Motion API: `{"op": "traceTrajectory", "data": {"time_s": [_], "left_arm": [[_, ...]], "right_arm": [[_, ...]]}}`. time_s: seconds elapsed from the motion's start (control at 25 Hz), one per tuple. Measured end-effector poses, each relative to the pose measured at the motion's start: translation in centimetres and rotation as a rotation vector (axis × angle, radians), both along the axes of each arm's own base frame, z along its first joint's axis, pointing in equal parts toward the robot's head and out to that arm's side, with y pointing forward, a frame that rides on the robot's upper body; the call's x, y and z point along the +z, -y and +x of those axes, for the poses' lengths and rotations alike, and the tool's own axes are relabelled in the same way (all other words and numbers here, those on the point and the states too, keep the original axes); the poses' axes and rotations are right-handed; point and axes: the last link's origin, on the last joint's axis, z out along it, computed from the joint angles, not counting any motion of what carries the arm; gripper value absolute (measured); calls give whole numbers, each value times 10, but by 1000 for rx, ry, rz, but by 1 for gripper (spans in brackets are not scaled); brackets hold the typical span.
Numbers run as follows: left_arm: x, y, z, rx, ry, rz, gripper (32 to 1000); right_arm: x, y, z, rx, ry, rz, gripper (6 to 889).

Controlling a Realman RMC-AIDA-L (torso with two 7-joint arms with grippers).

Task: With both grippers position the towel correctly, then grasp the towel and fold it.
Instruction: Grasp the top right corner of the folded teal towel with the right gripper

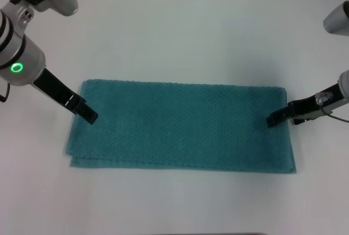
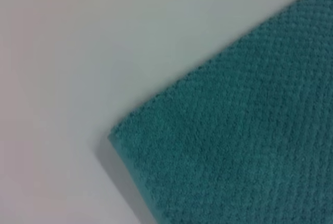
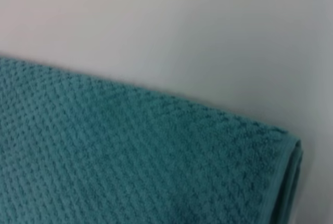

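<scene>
A teal blue-green cloth towel (image 2: 244, 146) with a bumpy waffle-like weave is lying flat on a plain white table surface (image 2: 78, 52), and one of its corners is showing close up. Two of the towel's edges are meeting at that slightly rounded corner, where a narrow smoother hem is running along the shorter of the two visible edges. A soft grey shadow is falling on the white surface just beside that hemmed edge, while the rest of the surface around the towel is showing only bare white.
</scene>
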Motion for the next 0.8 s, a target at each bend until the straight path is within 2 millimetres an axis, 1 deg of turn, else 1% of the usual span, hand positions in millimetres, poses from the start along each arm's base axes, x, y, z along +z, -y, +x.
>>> {"op": "traceTrajectory", "data": {"time_s": [0.36, 0.8], "left_arm": [[-1, 0, -1, 4, 0, -2, 858], [-1, 0, -1, 4, 1, -3, 858]], "right_arm": [[0, 0, 0, 1, 0, 1, 853], [-8, 0, -1, 10, 1, 7, 853]]}}
